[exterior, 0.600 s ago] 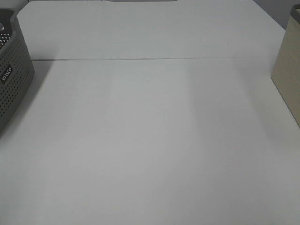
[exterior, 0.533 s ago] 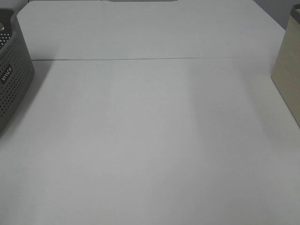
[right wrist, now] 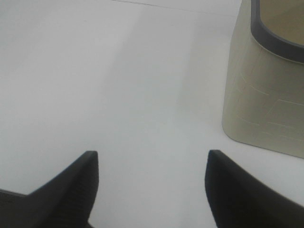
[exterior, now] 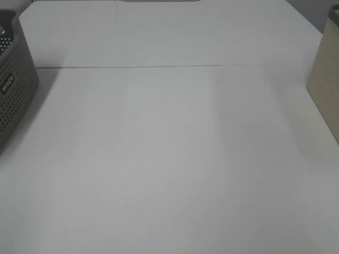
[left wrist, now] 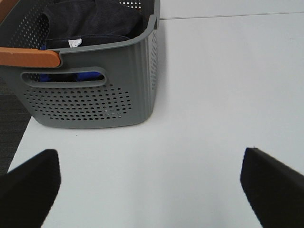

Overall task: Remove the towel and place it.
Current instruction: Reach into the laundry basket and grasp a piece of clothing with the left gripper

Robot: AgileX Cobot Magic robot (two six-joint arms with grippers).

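The towel [left wrist: 90, 21], dark charcoal cloth with a small white tag, lies bunched inside the grey perforated basket [left wrist: 95, 97], and something blue shows through the basket's handle slot. In the left wrist view my left gripper [left wrist: 152, 187] stands open over bare white table in front of the basket, nothing between its fingers. Over the table my right gripper [right wrist: 152, 183] is open and empty too, a short way from a beige bin [right wrist: 266, 95]. Neither gripper shows in the exterior high view.
The grey basket [exterior: 13, 84] sits at the table's left edge and carries an orange-brown handle [left wrist: 28, 57]. At the right edge stands the beige bin [exterior: 326, 90]. A seam [exterior: 159, 66] crosses the white table [exterior: 169, 159]. Dark floor [left wrist: 9, 118] lies beyond the table edge.
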